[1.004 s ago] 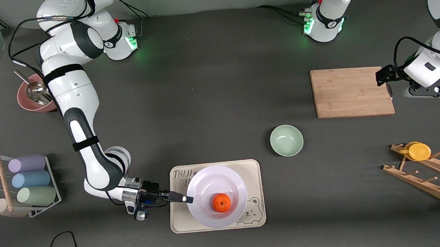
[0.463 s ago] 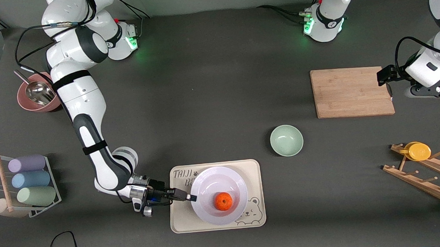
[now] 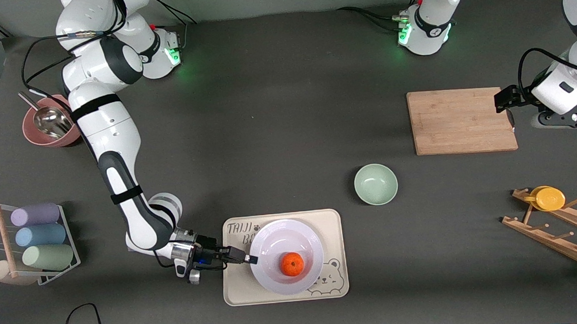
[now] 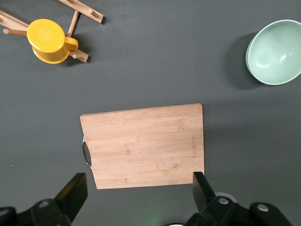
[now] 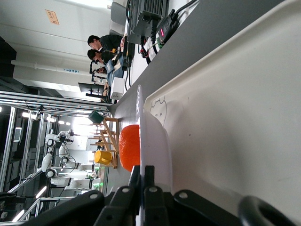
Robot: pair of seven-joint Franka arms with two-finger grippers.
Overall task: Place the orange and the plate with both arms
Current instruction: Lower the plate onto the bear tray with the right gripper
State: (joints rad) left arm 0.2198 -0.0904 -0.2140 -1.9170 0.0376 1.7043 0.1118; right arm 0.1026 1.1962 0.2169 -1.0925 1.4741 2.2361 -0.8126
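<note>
The pale lavender-white plate point(image 3: 283, 242) lies on or just above the beige bear-print tray point(image 3: 332, 219), near the front camera. The orange point(image 3: 292, 264) sits in the plate. My right gripper point(image 3: 249, 259) is shut on the plate's rim at the side toward the right arm's end. In the right wrist view the fingers point(image 5: 148, 181) pinch the plate's edge point(image 5: 155, 136), with the orange point(image 5: 129, 147) in it and the tray point(image 5: 235, 117) alongside. My left gripper point(image 3: 564, 120) hangs open and empty high over the table beside the wooden cutting board point(image 3: 461, 120); its own view shows it open point(image 4: 138, 188).
A mint-green bowl point(image 3: 375, 184) stands between the tray and the cutting board. A wooden rack with a yellow cup point(image 3: 546, 198) is at the left arm's end. A cup rack point(image 3: 37, 235) and a pink bowl with a metal scoop point(image 3: 48, 127) are at the right arm's end.
My right gripper has carried the plate with the orange slightly toward the left arm's end and lowered it toward the tray. The left arm has barely moved.
</note>
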